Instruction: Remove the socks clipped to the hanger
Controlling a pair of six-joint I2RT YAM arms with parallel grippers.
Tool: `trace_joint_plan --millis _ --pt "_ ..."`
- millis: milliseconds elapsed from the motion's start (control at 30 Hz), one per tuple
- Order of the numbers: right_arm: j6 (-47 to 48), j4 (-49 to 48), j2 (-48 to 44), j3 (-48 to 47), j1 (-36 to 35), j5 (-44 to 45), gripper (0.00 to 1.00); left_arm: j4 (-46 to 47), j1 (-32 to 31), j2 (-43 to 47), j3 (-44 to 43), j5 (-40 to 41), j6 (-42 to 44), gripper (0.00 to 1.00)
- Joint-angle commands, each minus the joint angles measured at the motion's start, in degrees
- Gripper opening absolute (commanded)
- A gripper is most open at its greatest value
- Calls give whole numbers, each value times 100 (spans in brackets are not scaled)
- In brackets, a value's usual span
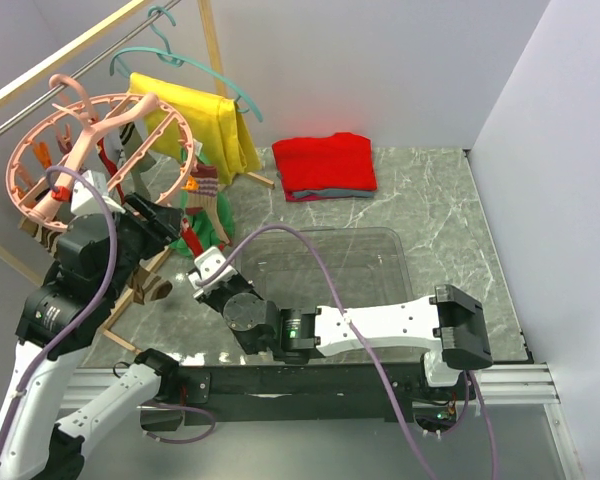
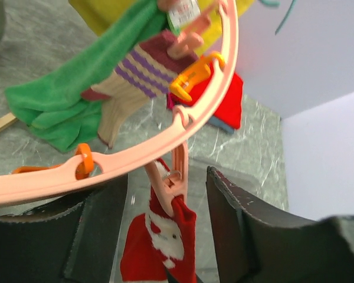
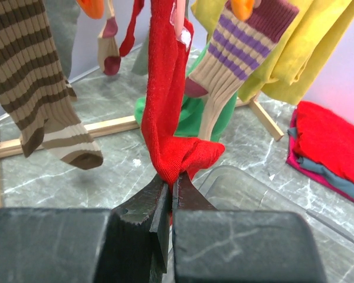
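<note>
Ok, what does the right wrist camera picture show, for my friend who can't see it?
The right claw pinches the bottom end of a hanging red sock. A brown striped sock hangs at the picture's left and a purple-striped sock at its right, in front of a yellow shirt.

Robot lab test cell: plain white partition walls (image 1: 380,60) round marble-look tabletop (image 1: 430,210), black mounting rail (image 1: 280,382) at front, w/ wooden drying rack (image 1: 70,50).

Top camera looks down from high at the near side, hanger (image 1: 110,124) at ten o'clock; both wrist cameras, close in, share the red sock (image 3: 165,118) and striped sock (image 3: 236,53).
</note>
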State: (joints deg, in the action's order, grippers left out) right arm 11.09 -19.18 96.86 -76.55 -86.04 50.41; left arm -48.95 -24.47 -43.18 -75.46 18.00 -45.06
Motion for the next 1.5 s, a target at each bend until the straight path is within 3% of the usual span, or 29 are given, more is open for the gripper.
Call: trace_joint_plan --millis 0,233,333,533,700,733,867,1100,1267,1467 --pt "402 -490 43 -299 -106 381 0 614 -23 117 154 529 -144 60" --pt "956 -902 307 -413 -229 671 0 834 -23 2 277 679 -196 60" --pt "1219 -1131 386 -431 -282 812 0 966 -14 29 339 705 -179 55" --pt "1352 -1351 360 -316 -326 856 0 1160 -23 125 480 696 -109 27" --pt "1264 -1317 246 -211 -317 856 0 1160 -14 178 532 687 -56 9" --pt "1246 -1299 246 -193 -317 856 0 1160 -23 196 541 679 -64 1" --pt "957 -1089 123 -18 -256 891 0 1203 -14 257 594 608 -65 1" --pt "-1335 728 -1096 1105 508 216 0 1476 -23 363 726 -15 58 3" --pt "-2478 1697 -1863 1810 1290 -1242 0 1634 -23 520 822 -393 120 6" --pt "-3103 2357 -2303 2635 2275 -2394 0 1889 -14 705 849 -490 129 9"
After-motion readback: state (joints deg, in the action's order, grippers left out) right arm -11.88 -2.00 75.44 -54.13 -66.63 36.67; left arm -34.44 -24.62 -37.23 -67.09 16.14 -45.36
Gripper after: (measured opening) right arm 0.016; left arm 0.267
